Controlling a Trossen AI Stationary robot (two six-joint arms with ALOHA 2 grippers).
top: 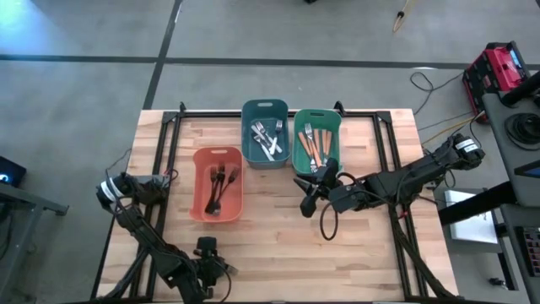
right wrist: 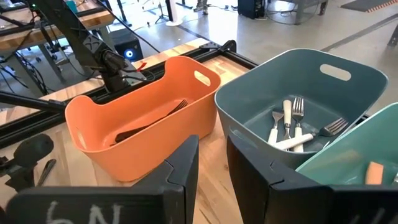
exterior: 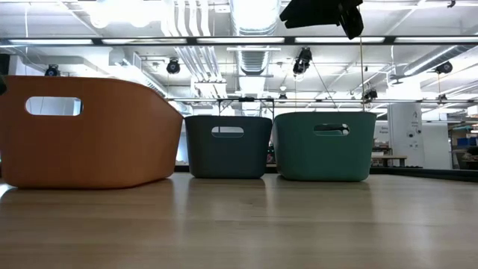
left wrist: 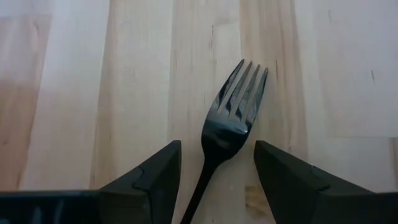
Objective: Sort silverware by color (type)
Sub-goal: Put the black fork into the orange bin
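Dark fork (left wrist: 231,115): laid flat on the pale wood, seen in the left wrist view at centre frame, tines toward the upper edge, handle running down between the two dark fingers (left wrist: 155,180); no contact between fingers and fork can be made out.
Left claw (top: 207,248): placed at the lower centre-left of the high view, low over the counter, well apart from the bins; jaws spread, astride the dark fork's handle.
Dark silverware (top: 218,187): several dark pieces lying in the salmon bin (top: 199,207), centre-left of the high view.
Silver silverware (top: 268,139): a small heap in the blue bin (top: 250,156), upper centre of the high view; forks and pale handles are also seen in the right wrist view.
Orange-handled silverware (top: 314,143): gathered in the green bin (top: 299,160), just right of the blue bin.
Right claw (top: 310,203): held above the counter just below the green bin, right of the salmon bin; jaws part-way apart with a narrow gap, nothing seen between them.
Bins: the three stand close together, the salmon one lower in the high view than the other two.
Counter (top: 278,245): light wooden planks, framed by dark rails.
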